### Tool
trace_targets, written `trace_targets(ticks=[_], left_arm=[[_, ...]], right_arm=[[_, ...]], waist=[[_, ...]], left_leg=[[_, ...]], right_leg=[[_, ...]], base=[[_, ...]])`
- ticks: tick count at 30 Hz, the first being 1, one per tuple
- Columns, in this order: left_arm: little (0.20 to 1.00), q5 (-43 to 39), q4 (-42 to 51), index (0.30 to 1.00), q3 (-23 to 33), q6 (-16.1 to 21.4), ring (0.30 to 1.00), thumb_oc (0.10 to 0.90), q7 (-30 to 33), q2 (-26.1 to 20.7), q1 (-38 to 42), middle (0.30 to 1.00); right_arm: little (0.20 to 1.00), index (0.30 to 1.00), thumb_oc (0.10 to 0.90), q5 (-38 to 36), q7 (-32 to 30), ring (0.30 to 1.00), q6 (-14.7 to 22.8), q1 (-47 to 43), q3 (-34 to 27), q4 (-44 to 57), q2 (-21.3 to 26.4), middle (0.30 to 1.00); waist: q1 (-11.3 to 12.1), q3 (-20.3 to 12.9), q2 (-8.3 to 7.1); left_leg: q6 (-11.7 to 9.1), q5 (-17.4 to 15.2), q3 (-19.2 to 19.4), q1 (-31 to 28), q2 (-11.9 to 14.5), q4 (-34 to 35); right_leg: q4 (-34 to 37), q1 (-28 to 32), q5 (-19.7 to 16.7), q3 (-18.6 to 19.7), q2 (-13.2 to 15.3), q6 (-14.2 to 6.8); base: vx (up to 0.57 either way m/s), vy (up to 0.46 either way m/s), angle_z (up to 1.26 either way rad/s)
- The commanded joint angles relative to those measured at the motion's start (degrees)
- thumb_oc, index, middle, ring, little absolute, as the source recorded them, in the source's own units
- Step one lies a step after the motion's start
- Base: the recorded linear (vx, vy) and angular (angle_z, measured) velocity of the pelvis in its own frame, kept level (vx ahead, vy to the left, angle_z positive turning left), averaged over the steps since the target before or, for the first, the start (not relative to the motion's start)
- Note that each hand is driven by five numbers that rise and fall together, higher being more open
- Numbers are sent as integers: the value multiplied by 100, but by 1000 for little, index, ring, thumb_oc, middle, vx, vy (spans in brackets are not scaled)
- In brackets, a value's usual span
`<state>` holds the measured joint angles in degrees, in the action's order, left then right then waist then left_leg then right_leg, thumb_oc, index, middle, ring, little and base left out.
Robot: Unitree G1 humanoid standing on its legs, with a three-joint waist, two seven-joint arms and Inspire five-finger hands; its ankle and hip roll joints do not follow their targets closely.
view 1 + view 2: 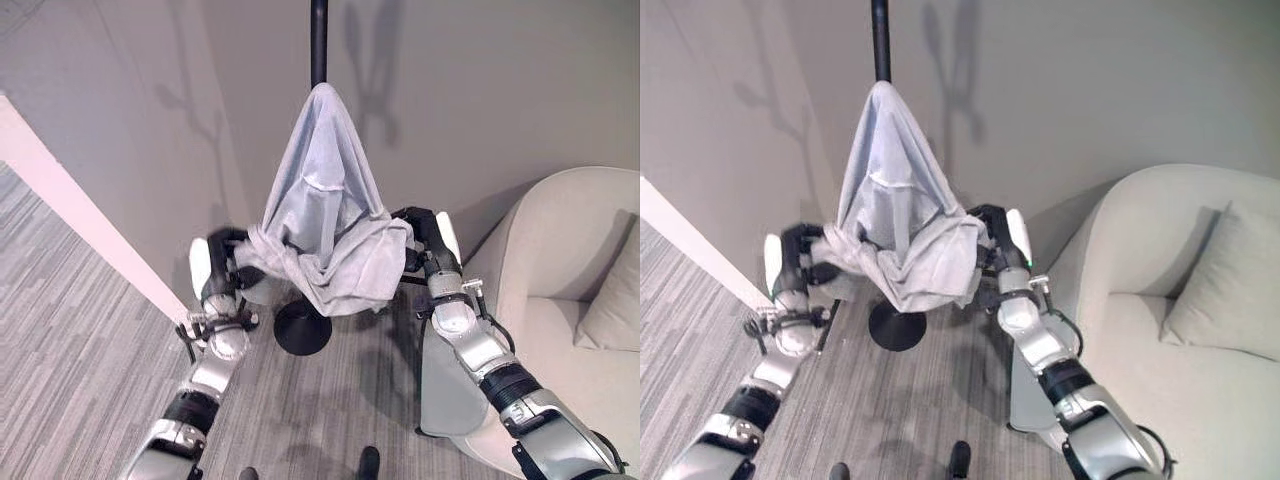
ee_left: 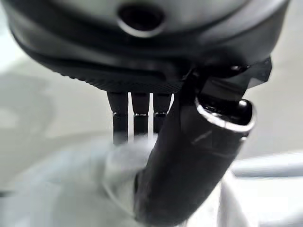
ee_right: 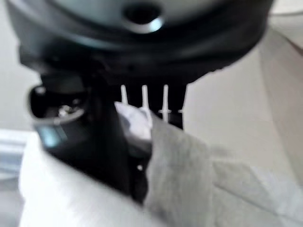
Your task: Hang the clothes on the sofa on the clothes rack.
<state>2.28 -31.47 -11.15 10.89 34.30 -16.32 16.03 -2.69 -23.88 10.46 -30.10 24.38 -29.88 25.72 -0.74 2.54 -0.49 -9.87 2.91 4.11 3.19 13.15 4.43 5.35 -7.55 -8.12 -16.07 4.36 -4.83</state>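
The grey shirt point(image 1: 325, 215) is draped over the black pole of the clothes rack point(image 1: 318, 40), peaked at the top and falling in a tent, with its lower edge bunched into folds between my two hands. I judge it light, soft and limp: it will sag wherever I let go, and may slide off the pole if the weight ends up to one side. The best hold is on the gathered hem at either side, where the cloth is thick enough to pinch.

My left hand point(image 1: 222, 262) is at the shirt's left lower corner, thumb and fingers closed on a fold of it; in the left wrist view the thumb point(image 2: 189, 156) presses pale cloth against the fingers. My right hand point(image 1: 425, 240) is at the right lower corner, likewise clamped on the shirt, with cloth caught between thumb and fingers in the right wrist view.

The rack's round base point(image 1: 302, 328) stands on the carpet below the shirt. The sofa point(image 1: 575, 300) sits off to my right, with a cushion point(image 1: 612, 300) on it.
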Motion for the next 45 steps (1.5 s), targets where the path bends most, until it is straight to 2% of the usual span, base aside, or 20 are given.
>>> trace_targets(ticks=[1,6,7,8,12,20,29,33,35,36,37,38,40,42,43,44,45], left_arm=[[300,112,0,300,138,586,300,400,210,-589,601,300],[300,352,327,300,490,600,300,400,438,-807,274,300],[300,557,503,300,625,593,300,400,537,-960,167,300],[300,860,949,300,1015,544,300,400,704,-1160,-164,300],[300,914,1232,300,1427,504,300,400,831,-1231,-394,300],[300,1266,1435,300,1492,562,300,400,835,-1239,-741,300],[300,1852,2441,300,2226,534,300,400,1153,-1616,-929,300],[300,2106,2696,300,2393,524,300,400,1258,-1847,-753,300],[300,2315,2784,300,2430,475,300,400,1376,-2104,-481,300],[300,2322,2763,300,2419,476,300,400,1388,-2107,-443,300],[300,2434,2681,300,2388,396,300,400,1490,-2292,-162,300],[300,2471,2641,300,2357,336,300,400,1520,-2351,-88,300],[300,2540,2566,300,2216,268,300,400,1546,-2492,177,300],[300,2567,2478,300,2090,225,300,400,1560,-2663,373,300],[300,2563,2459,300,2082,223,300,400,1566,-2669,396,300],[300,2581,2319,300,1958,174,300,400,1641,-2879,650,300],[300,2607,2265,300,1917,139,300,400,1670,-2995,747,300]], right_arm=[[300,300,400,276,-183,300,396,-364,-336,373,239,300],[300,300,400,610,-389,300,438,-96,-593,827,412,300],[300,300,400,696,-458,300,456,27,-745,967,513,300],[300,300,400,772,-584,300,490,397,-1194,1207,706,300],[300,300,400,757,-663,300,477,667,-1617,1340,896,300],[300,300,400,894,-752,300,542,1155,-2090,1822,885,300],[300,300,400,1387,-970,300,588,1487,-2782,2838,1212,300],[300,300,400,1515,-1068,300,631,1367,-2957,3022,1429,300],[300,300,400,1662,-1241,300,608,1172,-3068,3095,1689,300],[300,300,400,1669,-1252,300,605,1149,-3072,3085,1692,300],[300,300,400,1762,-1343,300,548,905,-3081,3064,1868,300],[300,300,400,1789,-1366,300,508,816,-3086,3045,1929,300],[300,300,400,1796,-1417,300,453,566,-3028,2940,2043,300],[300,300,400,1763,-1466,300,417,303,-2904,2789,2150,300],[300,300,400,1760,-1475,300,419,271,-2887,2763,2157,300],[300,300,400,1732,-1578,300,370,-66,-2703,2527,2275,300],[300,300,400,1728,-1613,300,337,-196,-2645,2461,2325,300]], waist=[[91,-174,-174],[133,-220,-184],[157,-233,-174],[184,-294,-167],[225,-357,-141],[204,-444,-42],[185,-524,15],[222,-397,-34],[214,-252,-91],[214,-212,-90],[278,-109,-137],[300,-108,-170],[278,-157,-209],[300,-211,-204],[296,-213,-211],[361,-189,-206],[397,-166,-185]], left_leg=[[41,102,55,-43,63,57],[18,104,49,-88,97,57],[3,60,54,-134,117,57],[-1,85,50,-150,125,57],[-9,97,48,-247,137,57],[-43,198,37,-368,178,57],[-21,157,10,-517,258,22],[36,42,-131,-298,249,-699],[85,16,-40,-40,215,-1368],[91,-29,-59,-3,214,-1466],[260,-334,-226,174,-208,-1742],[314,-595,-284,244,-436,-1741],[493,-722,-284,296,-853,-1477],[582,-570,-334,420,-1200,-1215],[592,-551,-333,420,-1213,-1187],[595,-215,-379,746,-1435,-1005],[561,-31,-394,910,-1492,-964]], right_leg=[[-35,271,1057,43,-165,15],[-35,348,1085,7,-195,18],[-35,406,1119,6,-215,17],[-35,445,1119,-13,-211,14],[-35,546,1152,-27,-223,15],[-35,692,1203,-25,-260,47],[-35,795,1290,112,-359,88],[-35,886,1304,210,-373,163],[-35,1001,1323,162,-341,225],[-35,1016,1324,156,-338,223],[-35,1109,1323,195,-267,237],[-35,1158,1339,205,-253,239],[-35,1152,1272,170,-206,177],[-35,1159,1226,192,-249,152],[-35,1147,1226,191,-236,146],[-35,1198,1259,293,-338,153],[-35,1255,1310,363,-422,165]], base=[[33,-26,10],[24,-17,9],[28,-17,5],[33,-21,5],[-3,-17,5],[0,0,0],[-2,-8,-1],[-47,-49,-11],[-58,-38,-10],[-60,1,8],[-17,3,11],[-10,18,-7],[53,46,-14],[69,56,6],[56,48,1],[55,40,-33],[126,56,-38]])
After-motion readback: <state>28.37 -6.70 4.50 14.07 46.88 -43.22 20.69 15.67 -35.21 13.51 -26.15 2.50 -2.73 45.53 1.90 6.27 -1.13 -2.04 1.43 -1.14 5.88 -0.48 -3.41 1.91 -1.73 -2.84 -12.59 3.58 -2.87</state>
